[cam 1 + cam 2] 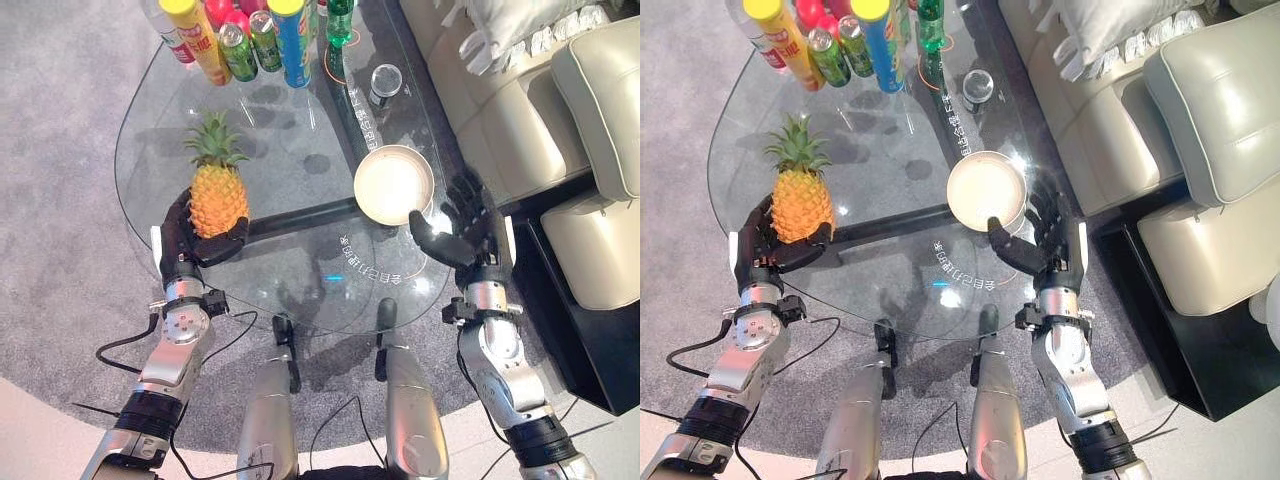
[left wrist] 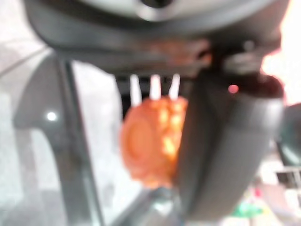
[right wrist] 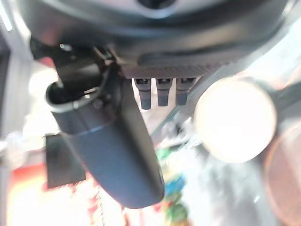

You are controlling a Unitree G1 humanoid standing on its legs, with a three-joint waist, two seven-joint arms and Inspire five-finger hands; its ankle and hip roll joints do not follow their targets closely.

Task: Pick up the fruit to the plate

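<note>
Above the glass table (image 1: 290, 160), left hand (image 1: 185, 240) fingers are gripping the upright pineapple (image 1: 217, 195); right hand (image 1: 460, 235) is moving open-fingered beside the plate (image 1: 392, 185). Next: carrying across.

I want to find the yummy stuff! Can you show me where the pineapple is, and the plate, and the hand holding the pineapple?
pineapple (image 1: 217, 198), left eye view, on its orange body.
plate (image 1: 392, 185), left eye view, on its bare middle.
left hand (image 1: 178, 240), left eye view, on its dark palm.
</note>
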